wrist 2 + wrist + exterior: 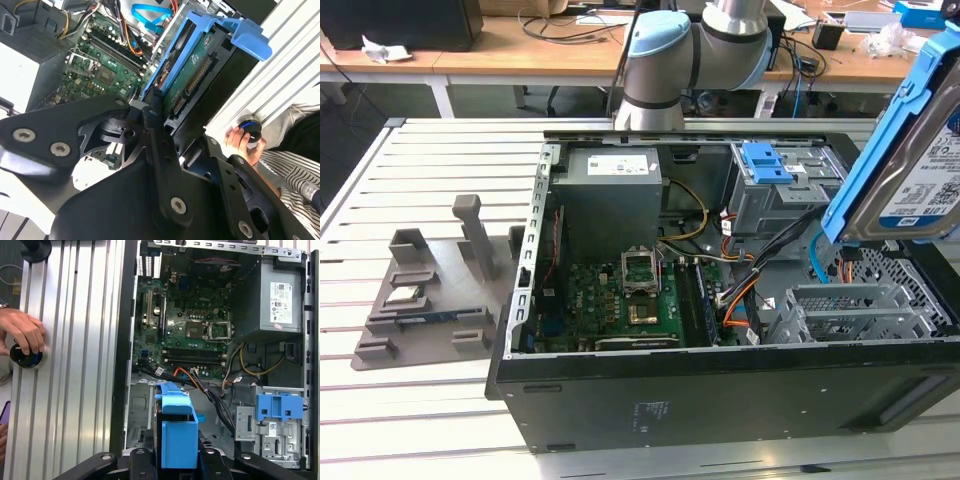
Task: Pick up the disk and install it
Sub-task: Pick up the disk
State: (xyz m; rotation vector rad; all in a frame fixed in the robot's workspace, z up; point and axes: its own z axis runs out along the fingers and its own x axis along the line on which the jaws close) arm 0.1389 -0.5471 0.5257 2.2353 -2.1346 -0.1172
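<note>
The claw (176, 456) is clenched on the disk (923, 168), its black fingers (152, 117) pressing the blue carrier from both sides in the second wrist view. In the exterior view the disk hangs in the air over the end of the open computer case (720, 405) at the exterior view's right. It is tilted steeply, with its white-and-blue label facing out and the blue frame running along its upper edge. Its lower corner sits above the grey metal drive cage (865, 312) at the near side of that end, and I cannot tell whether it touches anything there. The second wrist view shows the green circuit-board side of the disk (192, 75), and the first wrist view shows the blue end of the carrier (176, 432) between the claw's links. Inside the case, the green motherboard (620, 290) lies towards the exterior view's left, with the grey power-supply box (612, 195) on its far side. A separate blue bracket (767, 162) sits on the far drive bay. The arm (690, 45) rises from behind the far wall of the case. The case rests on a slatted aluminium tabletop (420, 420). A grey fixture (430, 290) holding small parts stands right beside it at the exterior view's left. In both wrist views, a person's hand (22, 330) rests on a round black knob (25, 357) on the tabletop beside the case.
</note>
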